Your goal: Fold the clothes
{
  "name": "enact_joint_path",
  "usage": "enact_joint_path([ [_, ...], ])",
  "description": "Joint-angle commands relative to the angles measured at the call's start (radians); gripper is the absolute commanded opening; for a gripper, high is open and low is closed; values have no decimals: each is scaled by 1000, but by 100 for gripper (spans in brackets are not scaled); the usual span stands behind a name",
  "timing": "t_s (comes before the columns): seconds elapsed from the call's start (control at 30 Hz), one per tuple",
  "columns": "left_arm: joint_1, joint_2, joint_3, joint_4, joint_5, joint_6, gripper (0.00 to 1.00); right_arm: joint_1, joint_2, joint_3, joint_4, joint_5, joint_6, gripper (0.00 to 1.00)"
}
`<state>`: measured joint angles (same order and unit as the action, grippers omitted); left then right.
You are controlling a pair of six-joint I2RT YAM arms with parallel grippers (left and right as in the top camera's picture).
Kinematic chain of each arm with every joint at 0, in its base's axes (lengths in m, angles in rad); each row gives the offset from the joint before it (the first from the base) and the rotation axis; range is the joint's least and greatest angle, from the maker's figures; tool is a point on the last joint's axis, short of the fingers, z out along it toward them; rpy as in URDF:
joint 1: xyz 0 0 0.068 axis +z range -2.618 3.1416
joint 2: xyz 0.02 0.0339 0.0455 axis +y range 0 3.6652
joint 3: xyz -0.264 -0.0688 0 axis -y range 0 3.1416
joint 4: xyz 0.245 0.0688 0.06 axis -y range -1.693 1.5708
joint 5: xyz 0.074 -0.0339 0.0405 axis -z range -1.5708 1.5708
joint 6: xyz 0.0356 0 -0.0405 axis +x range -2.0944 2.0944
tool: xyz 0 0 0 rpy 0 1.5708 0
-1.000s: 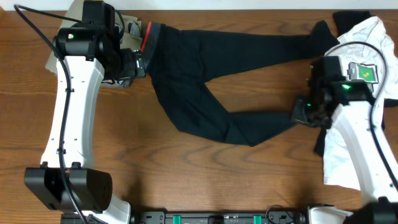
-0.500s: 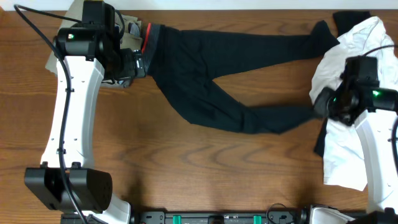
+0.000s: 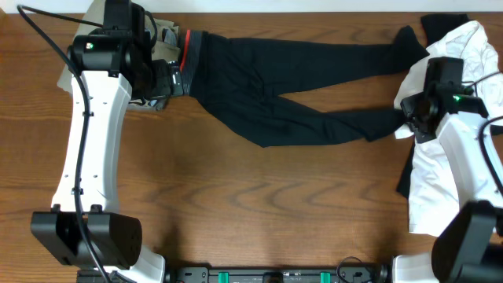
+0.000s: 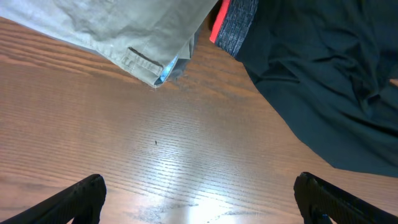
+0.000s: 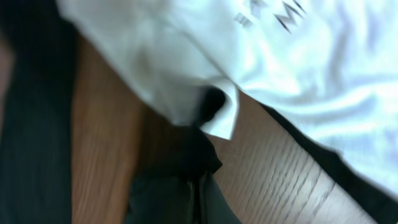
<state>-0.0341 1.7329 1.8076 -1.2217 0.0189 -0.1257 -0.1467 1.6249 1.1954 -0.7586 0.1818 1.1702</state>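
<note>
Black trousers [image 3: 259, 71] lying lengthwise across table, waistband [image 3: 186, 49] pointing left. Right gripper [image 3: 402, 127] pinching lower leg end, cuff hiding under fingers. Left gripper [image 4: 199, 198] gaping beside waistband.

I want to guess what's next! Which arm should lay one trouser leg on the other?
Probably the right arm. The right gripper is shut on the end of the black trousers' lower leg. The left gripper hangs open over bare table by the waistband, holding nothing.
</note>
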Motion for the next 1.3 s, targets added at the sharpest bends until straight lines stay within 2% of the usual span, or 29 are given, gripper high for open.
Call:
enact_joint_path([
  [0.0, 5, 1, 0, 6, -5, 16, 98, -5, 8, 8, -5, 54, 224, 2],
  [0.13, 5, 1, 0, 13, -5, 16, 98, -5, -26, 8, -68, 76, 227, 2],
  [0.2, 5, 1, 0, 13, -5, 16, 98, -5, -59, 8, -169, 115, 298, 2],
  [0.27, 5, 1, 0, 13, -5, 16, 98, -10, -98, 8, -308, 126, 475, 1],
  [0.3, 5, 1, 0, 13, -5, 16, 98, -13, -118, 8, -389, 123, 623, 2],
  [0.33, 5, 1, 0, 16, -5, 16, 98, -14, -132, 8, -442, 118, 752, 11],
  [0.37, 5, 1, 0, 16, -5, 16, 98, -14, -140, 8, -462, 116, 832, 15],
  [0.4, 5, 1, 0, 20, -5, 16, 98, -15, -150, 8, -458, 123, 881, 15],
  [0.53, 5, 1, -2, 31, -5, 16, 98, -15, -145, 7, -314, 159, 825, 1],
  [0.7, 5, 1, -16, 42, -5, 16, 98, -15, -82, 7, -119, 181, 746, 1],
  [0.8, 5, 2, -22, 42, -5, 16, 98, -13, -62, 7, -90, 160, 554, 1],
  [0.87, 5, 3, -23, 43, -5, 16, 98, -12, -62, 7, -89, 134, 335, 4],
  [0.97, 5, 5, -23, 47, -5, 16, 98, -12, -63, 7, -59, 42, -184, 10],
  [1.07, 5, 6, -23, 56, -5, 16, 98, -10, -63, 7, -43, -178, -630, 19],
  [1.1, 5, 6, -23, 59, -5, 16, 98, -6, -63, 7, -52, -270, -756, 46],
  [1.17, 5, 11, -23, 65, -5, 16, 98, 5, -63, 7, -87, -347, -859, 62],
  [1.27, 5, 26, -35, 85, 8, 16, 98, 20, -63, 7, -127, -339, -867, 62],
])
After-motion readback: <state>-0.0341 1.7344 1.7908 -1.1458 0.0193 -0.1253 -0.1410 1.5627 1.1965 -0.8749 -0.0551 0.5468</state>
